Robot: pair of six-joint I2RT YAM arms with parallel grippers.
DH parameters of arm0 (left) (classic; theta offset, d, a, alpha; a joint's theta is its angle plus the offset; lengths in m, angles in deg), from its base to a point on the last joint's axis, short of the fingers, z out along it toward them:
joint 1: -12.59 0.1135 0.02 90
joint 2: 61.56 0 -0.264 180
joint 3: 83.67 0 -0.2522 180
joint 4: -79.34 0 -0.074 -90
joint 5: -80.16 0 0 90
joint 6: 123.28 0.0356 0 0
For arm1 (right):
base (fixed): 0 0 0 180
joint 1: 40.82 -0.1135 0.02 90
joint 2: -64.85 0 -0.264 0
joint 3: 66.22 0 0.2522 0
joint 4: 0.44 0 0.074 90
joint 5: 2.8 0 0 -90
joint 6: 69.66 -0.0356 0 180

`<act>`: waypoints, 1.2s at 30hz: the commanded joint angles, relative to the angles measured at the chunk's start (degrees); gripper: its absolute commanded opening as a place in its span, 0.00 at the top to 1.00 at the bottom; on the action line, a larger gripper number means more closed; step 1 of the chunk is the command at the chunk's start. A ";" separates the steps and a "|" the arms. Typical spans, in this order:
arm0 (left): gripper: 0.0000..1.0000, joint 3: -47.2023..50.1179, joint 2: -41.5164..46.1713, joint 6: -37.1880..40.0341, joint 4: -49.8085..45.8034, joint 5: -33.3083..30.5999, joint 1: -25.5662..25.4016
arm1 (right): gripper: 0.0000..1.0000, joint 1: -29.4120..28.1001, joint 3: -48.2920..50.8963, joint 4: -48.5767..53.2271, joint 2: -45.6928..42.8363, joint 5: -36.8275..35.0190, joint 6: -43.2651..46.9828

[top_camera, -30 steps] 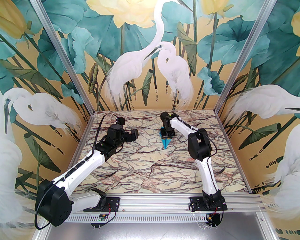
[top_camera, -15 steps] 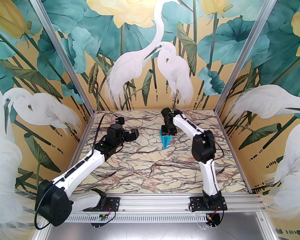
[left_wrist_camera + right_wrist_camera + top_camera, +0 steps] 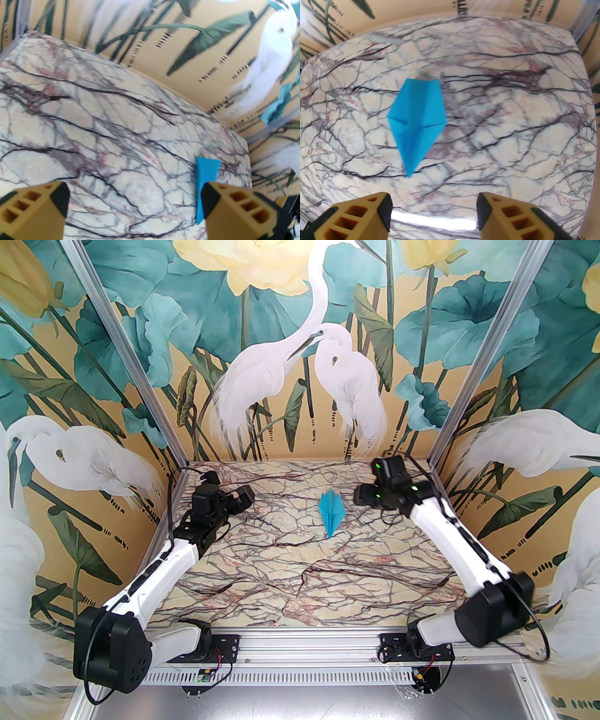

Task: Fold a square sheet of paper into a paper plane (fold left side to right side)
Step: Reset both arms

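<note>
1. Left jaws stand spread wide with nothing between them. In the left wrist view, their tan ribbed fingers [image 3: 32, 208] frame bare surface, and the finger on that view's right covers part of the blue paper.
2. Right jaws are also spread and hold nothing. Their tan fingers [image 3: 356, 218] hang above the surface, apart from the paper, whose nose points roughly toward the finger on that view's left.
3. Between the two wrists and touching neither lies the turquoise-blue paper plane [image 3: 332, 514], a slim pointed dart with a centre crease and layered wings. It rests free in the far middle of the worktop, nose toward the near edge and broad tail toward the back wall.
4. Under it is a cream marble-patterned worktop [image 3: 300, 577], veined in black and dull red. It is glossy enough to carry a bright streak in the right wrist view.
5. Around three sides stands a painted mural wall [image 3: 281, 380] with white egrets, teal leaves and pale yellow blooms on ochre. Aluminium posts stand at the far corners, and an aluminium rail [image 3: 304, 643] along the near edge carries both bases.
6. Reaching up the left side is the white-and-black left arm [image 3: 154, 568], its elbow outside the near-left corner and its wrist near the far-left corner, turned inward.
7. Opposite it, the white-and-black right arm [image 3: 450, 530] has its elbow low at near right. Its forearm runs diagonally to the far right, and the wrist faces left toward the plane.
</note>
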 commanded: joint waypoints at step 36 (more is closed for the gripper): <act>0.01 21.65 -11.69 37.46 44.00 -1.71 2.09 | 0.01 17.60 48.29 -90.69 10.51 5.68 17.32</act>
